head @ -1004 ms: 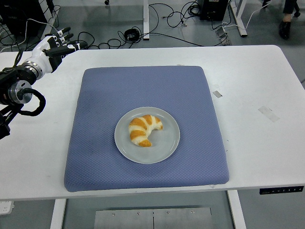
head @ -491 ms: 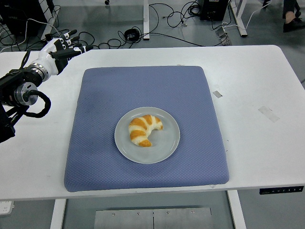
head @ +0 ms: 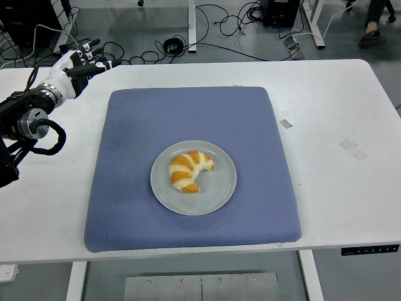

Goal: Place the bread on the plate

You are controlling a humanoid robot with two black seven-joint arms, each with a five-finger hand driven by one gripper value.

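Cables lay tangled across the grey floor (head: 207, 28) beyond a white table (head: 332, 113), and a person's shoe (head: 373, 39) showed at the top right corner. On the table sat a blue mat (head: 188, 119), and on the mat, a little below its middle, a pale round plate (head: 219, 194). The bread (head: 189, 170) (a croissant, curved and striped brown and cream) lay on the plate, well inside its rim, so by the look of things the task was done.

At the far left corner of the table hung the left robot hand (head: 80, 63), fingers (head: 94, 55) stretched out and slightly spread, holding nothing, well apart from the mat's corner and from the bread. Its black arm came in from the left edge. No right arm was in view.

Little was left to go wrong. The likeliest trouble, to my mind, would be the arm sweeping back across the mat on its way to rest: a low pass could catch the mat's edge, drag it, and slide the plate or roll the bread off. Cables looped at the wrist might also snag the table's corner.
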